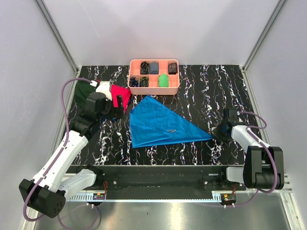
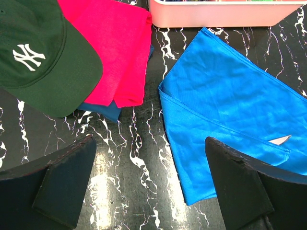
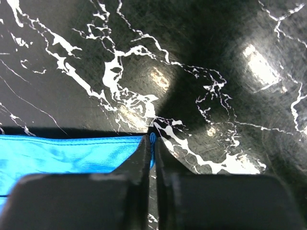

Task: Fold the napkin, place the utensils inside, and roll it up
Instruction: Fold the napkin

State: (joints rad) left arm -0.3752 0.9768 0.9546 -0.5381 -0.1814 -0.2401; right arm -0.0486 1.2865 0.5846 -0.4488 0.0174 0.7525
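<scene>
The bright blue napkin [image 1: 158, 122] lies folded into a triangle in the middle of the table, its long point to the right. It also shows in the left wrist view [image 2: 225, 91] and the right wrist view [image 3: 62, 153]. My right gripper [image 1: 214, 132] is low at that right point, its jaws shut [image 3: 153, 143] on the napkin's corner. My left gripper [image 1: 112, 112] hovers left of the napkin, open and empty [image 2: 148, 143], its right finger [image 2: 240, 177] over the napkin's near left corner. I see no utensils in any view.
A pink tray [image 1: 154, 87] of small items stands at the back centre, just beyond the napkin. A red cloth [image 1: 121, 93] and a dark green cap [image 1: 84, 90] lie at the back left; a darker blue cloth [image 2: 103, 110] peeks from under the red one.
</scene>
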